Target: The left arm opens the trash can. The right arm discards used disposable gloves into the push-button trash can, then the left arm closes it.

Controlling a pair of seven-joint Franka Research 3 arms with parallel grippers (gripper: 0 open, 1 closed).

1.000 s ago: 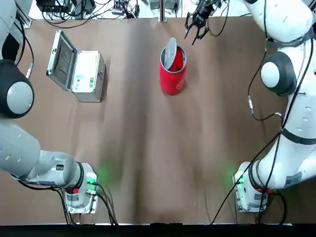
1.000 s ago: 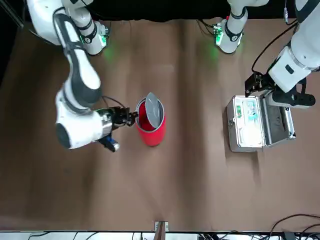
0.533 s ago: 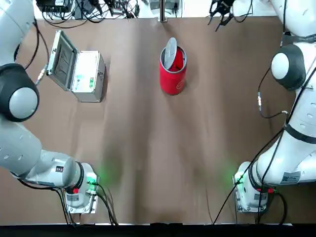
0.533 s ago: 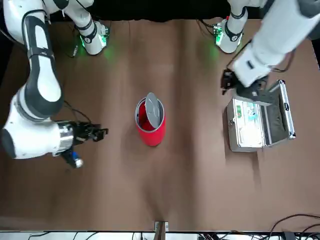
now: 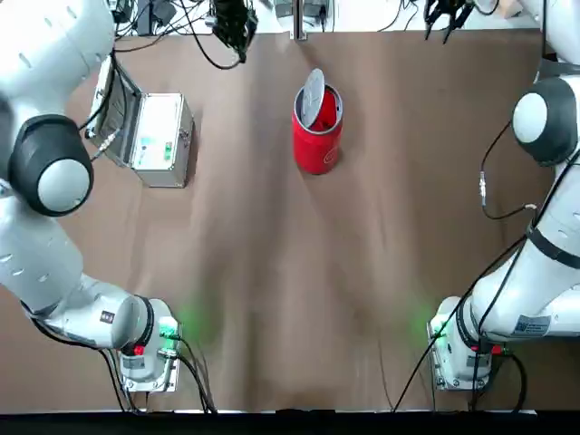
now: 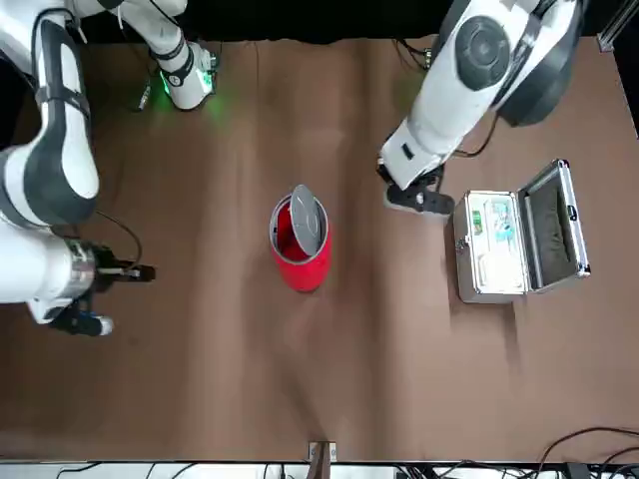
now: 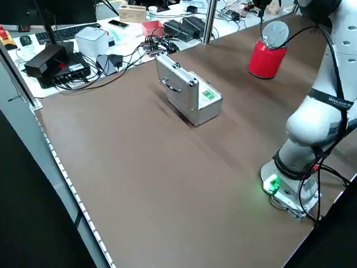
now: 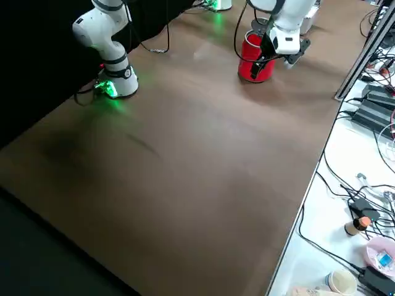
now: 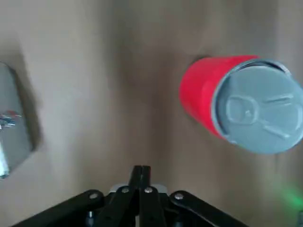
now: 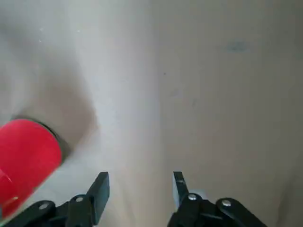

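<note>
Trash can [image 5: 317,127] count is just one: a small red bin standing upright toward the far middle of the brown table [image 5: 290,299], with its round silver-grey lid [image 5: 313,93] tipped up on edge so the red inside shows. Only other thing on the table is one silver hinged metal case [image 5: 149,131], open, well off to the bin's left. Nothing sits between them.

Two arms. The left gripper [image 5: 234,23] hangs over the far edge, between case and bin but beyond both; in its wrist view the fingers [image 9: 141,177] are pressed together with nothing between them. The right gripper [image 5: 447,11] is at the far right edge, partly cut off up top, fingers [image 10: 100,189] spread apart and empty.

Can't spot the gloves in any view. Cables and desk clutter lie past the table's far edge.
</note>
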